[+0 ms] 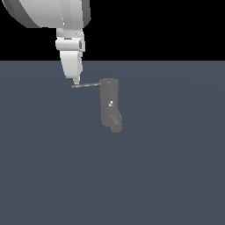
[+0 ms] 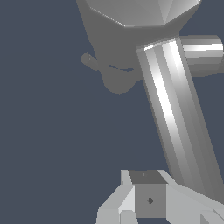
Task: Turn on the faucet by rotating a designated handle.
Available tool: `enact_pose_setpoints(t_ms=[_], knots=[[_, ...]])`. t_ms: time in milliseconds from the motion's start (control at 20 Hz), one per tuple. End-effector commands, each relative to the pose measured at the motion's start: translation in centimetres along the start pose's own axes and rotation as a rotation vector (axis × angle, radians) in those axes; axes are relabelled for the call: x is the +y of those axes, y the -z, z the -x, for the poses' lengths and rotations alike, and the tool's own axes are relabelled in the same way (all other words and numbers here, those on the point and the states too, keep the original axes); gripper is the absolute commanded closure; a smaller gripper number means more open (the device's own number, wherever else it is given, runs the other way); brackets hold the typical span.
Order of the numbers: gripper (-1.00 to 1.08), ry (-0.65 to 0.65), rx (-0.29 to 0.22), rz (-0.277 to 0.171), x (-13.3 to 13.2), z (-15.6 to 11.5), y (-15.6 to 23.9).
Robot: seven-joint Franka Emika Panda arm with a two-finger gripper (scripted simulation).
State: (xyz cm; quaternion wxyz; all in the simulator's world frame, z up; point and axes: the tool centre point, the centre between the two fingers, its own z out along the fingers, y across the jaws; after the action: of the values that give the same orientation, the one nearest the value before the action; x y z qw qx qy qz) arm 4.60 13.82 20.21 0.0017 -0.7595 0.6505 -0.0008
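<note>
Your gripper (image 1: 76,81) hangs tip-down off the white arm (image 1: 48,11), right at the free end of the handle (image 1: 86,85), on the exterior view's left of the faucet (image 1: 109,103). Contact or just beside: can't tell. Fingers look pressed into a single tip in the exterior view, but whether they're parted or together, can't tell.

Faucet stands on the dark blue-grey floor (image 1: 176,176), near the middle, upright grey cylinder, round spout (image 1: 115,126) at its lower end. Handle sticks out sideways from the cylinder's top, toward the exterior view's left.

Wrist view: handle (image 2: 175,113) runs down the right of the frame as a bright streaked rod, a finger (image 2: 146,199) at its near end, faucet (image 2: 140,13) behind.
</note>
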Motion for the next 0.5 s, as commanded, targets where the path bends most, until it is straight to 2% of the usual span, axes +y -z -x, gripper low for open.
enact_pose_setpoints(t_ms=[0, 450], knots=[[1.08, -0.001, 0.001, 0.004, 0.9, -0.1, 0.0], [1.08, -0.001, 0.001, 0.004, 3.4, -0.1, 0.0]])
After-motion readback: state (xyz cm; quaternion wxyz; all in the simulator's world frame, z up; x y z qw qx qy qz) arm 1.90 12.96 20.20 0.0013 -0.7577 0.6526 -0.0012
